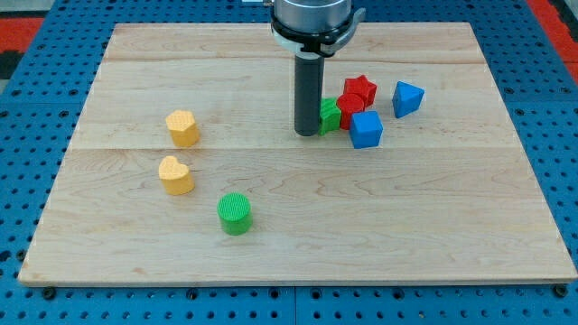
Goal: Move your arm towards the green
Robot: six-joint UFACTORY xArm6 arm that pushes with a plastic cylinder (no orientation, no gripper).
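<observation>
My tip (308, 133) stands on the wooden board right of centre toward the view's top. It touches the left side of a green block (330, 115), which the rod partly hides, so I cannot make out its shape. A green cylinder (235, 214) stands apart, toward the view's bottom left of my tip. Right of the hidden green block sit a red block (349, 107), a red star (359, 88), a blue cube (366, 129) and a blue block (407, 97).
A yellow hexagonal block (182, 128) and a yellow heart-shaped block (175, 174) lie at the view's left. The wooden board (452, 226) rests on a blue surface, with its edges on all sides in view.
</observation>
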